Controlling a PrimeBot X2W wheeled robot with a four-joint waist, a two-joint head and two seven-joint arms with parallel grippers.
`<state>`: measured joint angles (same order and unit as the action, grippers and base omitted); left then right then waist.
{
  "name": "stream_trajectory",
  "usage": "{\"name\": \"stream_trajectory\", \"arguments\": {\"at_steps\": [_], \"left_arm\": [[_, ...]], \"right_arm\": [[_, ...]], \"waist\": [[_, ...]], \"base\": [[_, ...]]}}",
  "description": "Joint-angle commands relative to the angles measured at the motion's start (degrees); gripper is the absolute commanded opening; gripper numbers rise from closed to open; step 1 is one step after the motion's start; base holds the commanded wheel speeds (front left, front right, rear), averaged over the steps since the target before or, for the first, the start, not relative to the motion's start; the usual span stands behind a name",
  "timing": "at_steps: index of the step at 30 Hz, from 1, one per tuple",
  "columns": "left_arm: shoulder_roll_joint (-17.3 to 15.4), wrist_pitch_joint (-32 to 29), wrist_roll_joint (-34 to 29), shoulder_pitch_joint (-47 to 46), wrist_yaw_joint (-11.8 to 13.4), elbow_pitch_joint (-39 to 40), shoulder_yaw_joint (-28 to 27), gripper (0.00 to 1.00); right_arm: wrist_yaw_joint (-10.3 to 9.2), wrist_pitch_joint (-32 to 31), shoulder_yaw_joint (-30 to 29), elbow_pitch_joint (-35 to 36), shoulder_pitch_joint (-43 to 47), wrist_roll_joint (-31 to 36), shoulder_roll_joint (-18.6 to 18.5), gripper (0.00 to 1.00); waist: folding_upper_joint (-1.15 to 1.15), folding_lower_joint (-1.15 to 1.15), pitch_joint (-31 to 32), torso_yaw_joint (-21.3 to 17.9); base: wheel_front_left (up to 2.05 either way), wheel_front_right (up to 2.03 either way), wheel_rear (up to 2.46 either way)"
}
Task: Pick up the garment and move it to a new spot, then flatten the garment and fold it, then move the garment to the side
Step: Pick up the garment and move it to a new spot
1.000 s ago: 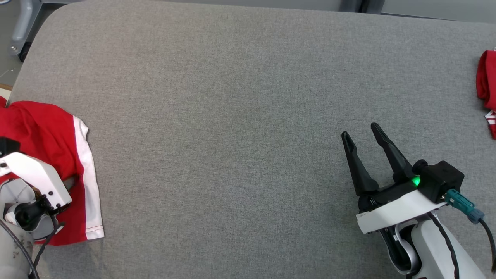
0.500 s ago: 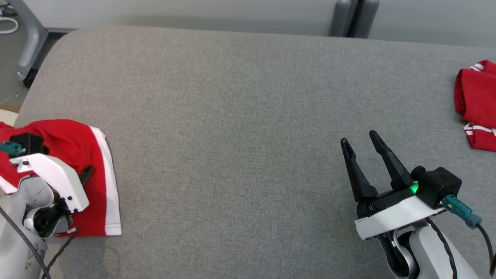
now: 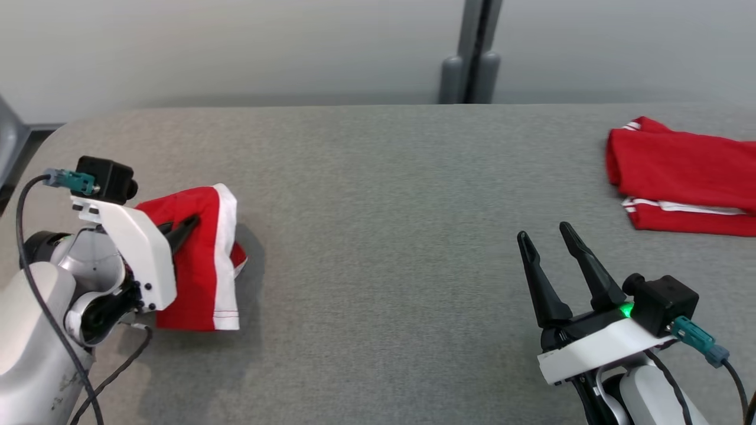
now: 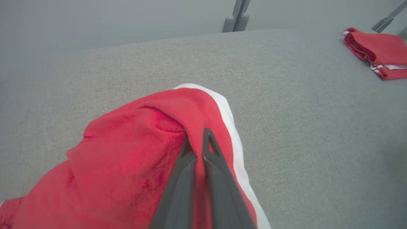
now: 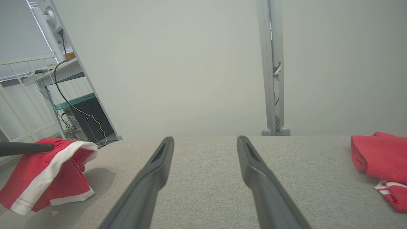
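A grey fabric-covered table (image 3: 378, 248) spreads across the head view, with a pale wall (image 3: 236, 47) behind it. Next in size is the garment (image 3: 201, 271), red with a broad white band (image 3: 223, 277) along 1 edge, at the table's left end beside the robot's left arm. It is bunched and raised into a peak, draping down from where it is pinched. In the right wrist view its lower hem hangs at the table top, and whether it touches there cannot be told. A second red garment (image 3: 679, 171), folded and trimmed with thin white stripes, lies at the table's far right, well apart from the first. The left gripper (image 4: 197, 141) is clenched on a fold of the red cloth close to the white band, its 2 dark fingers (image 4: 219, 178) pressed together with fabric between them. The right gripper (image 3: 544, 232) hovers over bare table at the lower right, its 2 fingers (image 3: 592, 271) spread wide with nothing between them. A slim grey post (image 3: 471, 59) stands against the wall behind the table.
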<state>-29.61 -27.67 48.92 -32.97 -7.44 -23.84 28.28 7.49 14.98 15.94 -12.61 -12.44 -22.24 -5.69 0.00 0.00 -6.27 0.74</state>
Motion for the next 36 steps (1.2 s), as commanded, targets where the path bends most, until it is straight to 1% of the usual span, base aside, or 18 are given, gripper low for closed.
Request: {"name": "stream_trajectory", "arguments": {"at_steps": [1,5,10,15,19,23,25,28,29,30,32,33,34,35,36], "left_arm": [[0.1,-0.7,-0.4,-0.5,-0.1,2.0,0.7,0.00],[0.1,-2.9,-0.9,-2.2,0.0,6.0,2.1,0.00],[1.5,-5.5,-1.8,-4.7,0.0,9.4,4.8,0.00],[3.7,-7.2,-2.8,-8.7,-0.1,11.6,8.2,0.00],[4.9,-6.9,-2.4,-11.7,-0.1,13.5,10.4,0.00],[5.7,-4.8,-0.6,-14.4,-0.1,17.5,13.9,0.00],[4.9,-4.0,1.0,-14.7,-0.1,19.3,15.9,0.00],[2.4,-3.8,2.7,-13.8,0.0,19.6,18.1,0.00],[1.5,-4.1,2.8,-13.1,0.0,19.2,19.0,0.04],[0.8,-4.3,3.1,-12.5,0.0,18.6,19.9,0.11],[-0.8,-4.4,3.7,-11.2,0.0,17.2,21.8,0.15],[-1.5,-4.4,4.3,-10.6,0.0,16.4,22.6,0.19],[-2.7,-4.0,5.3,-9.4,0.0,14.4,24.2,0.26],[-2.7,-4.0,5.3,-9.4,0.0,14.4,24.2,0.26],[-3.3,-3.6,5.4,-9.0,0.0,13.6,25.1,0.29]], "right_arm": [[0.02,0.2,-0.2,0.0,0.6,-0.4,-0.2,1.00],[0.02,0.2,-0.6,0.2,0.8,-0.6,0.1,1.00],[0.02,0.2,-1.2,0.6,0.6,-1.0,0.6,1.00],[0.02,0.2,-2.4,1.3,0.6,-1.1,1.0,1.00],[0.02,0.2,-3.5,1.6,0.9,-1.1,1.1,1.00],[0.02,0.2,-4.2,2.1,0.9,-0.6,1.5,1.00],[0.02,0.2,-4.6,2.2,0.8,-0.5,1.5,1.00],[0.02,0.2,-5.0,2.6,0.9,-0.3,1.6,1.00],[0.02,0.2,-5.1,2.6,1.1,-0.3,1.6,1.00],[0.02,0.2,-5.2,2.6,1.1,-0.3,1.6,1.00],[0.02,0.2,-5.0,2.5,1.0,-0.1,1.5,1.00],[0.02,0.2,-4.9,2.4,0.9,0.0,1.5,1.00],[0.02,0.2,-4.6,2.2,0.5,0.0,1.4,1.00],[0.02,0.2,-4.6,2.2,0.5,0.0,1.4,1.00],[0.02,0.2,-4.4,2.1,0.3,0.0,1.4,1.00]], "waist": [[0.00,0.00,1.5,-3.0],[0.00,0.00,1.9,-6.8],[0.00,0.00,1.9,-11.7],[0.00,0.00,1.2,-16.0],[0.00,0.00,0.8,-17.9],[0.00,0.00,0.2,-19.5],[0.00,0.00,-0.1,-19.9],[0.00,0.00,-0.5,-20.0],[0.00,0.00,-0.6,-19.8],[0.00,0.00,-0.8,-19.6],[0.00,0.00,-1.0,-19.1],[0.00,0.00,-1.1,-18.8],[0.00,0.00,-1.3,-18.1],[0.00,0.00,-1.3,-18.1],[0.00,0.00,-1.4,-17.8]], "base": [[0.00,0.00,0.00],[0.00,0.00,0.00],[0.00,0.00,0.00],[0.00,0.00,0.00],[0.00,0.00,0.00],[0.00,0.00,0.00],[0.00,0.00,0.00],[0.00,0.00,0.00],[0.00,0.00,0.00],[0.00,0.00,0.00],[0.00,0.00,0.00],[0.00,0.00,0.00],[0.00,0.00,0.00],[0.00,0.00,0.00],[0.00,0.00,0.00]]}}
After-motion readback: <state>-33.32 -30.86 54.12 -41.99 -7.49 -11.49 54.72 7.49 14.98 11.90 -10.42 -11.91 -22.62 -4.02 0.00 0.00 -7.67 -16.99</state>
